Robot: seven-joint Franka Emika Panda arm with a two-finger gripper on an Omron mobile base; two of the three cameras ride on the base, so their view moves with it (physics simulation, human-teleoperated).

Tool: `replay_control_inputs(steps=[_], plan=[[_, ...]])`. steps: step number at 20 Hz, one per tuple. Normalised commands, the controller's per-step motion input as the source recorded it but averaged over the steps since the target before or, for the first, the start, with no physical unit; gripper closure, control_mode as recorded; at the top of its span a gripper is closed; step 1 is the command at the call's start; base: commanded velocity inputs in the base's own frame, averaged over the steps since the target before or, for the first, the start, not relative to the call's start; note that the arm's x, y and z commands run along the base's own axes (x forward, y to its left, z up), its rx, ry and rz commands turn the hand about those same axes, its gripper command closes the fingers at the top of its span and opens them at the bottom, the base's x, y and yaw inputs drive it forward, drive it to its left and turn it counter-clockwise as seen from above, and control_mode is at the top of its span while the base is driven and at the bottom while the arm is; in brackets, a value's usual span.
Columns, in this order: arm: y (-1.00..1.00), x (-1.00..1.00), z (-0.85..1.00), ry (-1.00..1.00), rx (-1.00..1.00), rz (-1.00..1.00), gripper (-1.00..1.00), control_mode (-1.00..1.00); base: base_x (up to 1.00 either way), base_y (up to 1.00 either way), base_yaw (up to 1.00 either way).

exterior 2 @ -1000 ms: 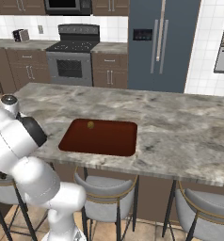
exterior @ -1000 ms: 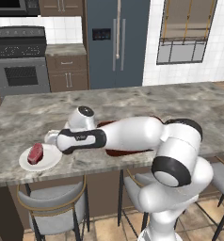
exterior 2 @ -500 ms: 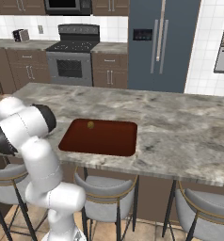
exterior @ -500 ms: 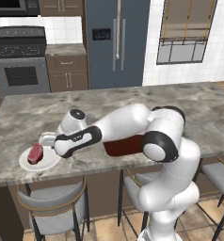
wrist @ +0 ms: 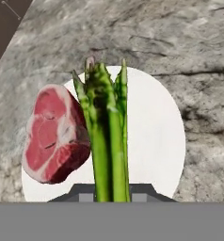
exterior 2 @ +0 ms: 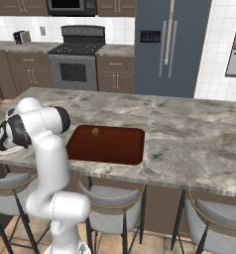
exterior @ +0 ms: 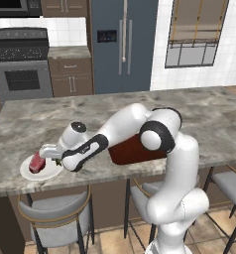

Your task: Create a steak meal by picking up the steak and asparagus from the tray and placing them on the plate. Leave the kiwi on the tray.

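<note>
Asparagus (wrist: 107, 136) stays pinched in the closed gripper (exterior: 54, 155), hanging over the plate (exterior: 40, 172) at the counter's left end, beside the steak (exterior: 37, 161) already resting there. Next it should lower and let go, kiwi (exterior 2: 95, 131) left on the tray (exterior 2: 107, 145).

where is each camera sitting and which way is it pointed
Left base view: behind the arm to its left, looking forward and down at the counter, plate and steak; the arm reaches left from lower right.
Right base view: behind to its right, facing the tray with kiwi; the arm rises at left.
Hand view: on the hand, looking along the end effector shut on asparagus.
Both base views share the tray.
</note>
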Motion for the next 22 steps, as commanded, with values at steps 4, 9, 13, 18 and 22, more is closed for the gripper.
replay_control_inputs(steps=[4, 9, 13, 18, 22], plan=[[0.45, 0.14, -0.14, 0.02, 0.0, 0.0, 1.0, -1.0, 0.0, 0.0, 0.0], [0.28, 0.13, -0.18, 0.01, 0.0, 0.0, 1.0, -1.0, 0.0, 0.0, 0.0], [0.01, 0.13, -0.16, 0.0, 0.0, 0.0, -1.0, -1.0, 0.0, 0.0, 0.0], [0.0, 0.04, -0.01, 0.0, 0.0, -0.01, -1.0, -1.0, 0.0, 0.0, 0.0], [0.0, -0.01, 0.13, 0.0, 0.0, -0.02, -1.0, -1.0, 0.0, 0.0, 0.0]])
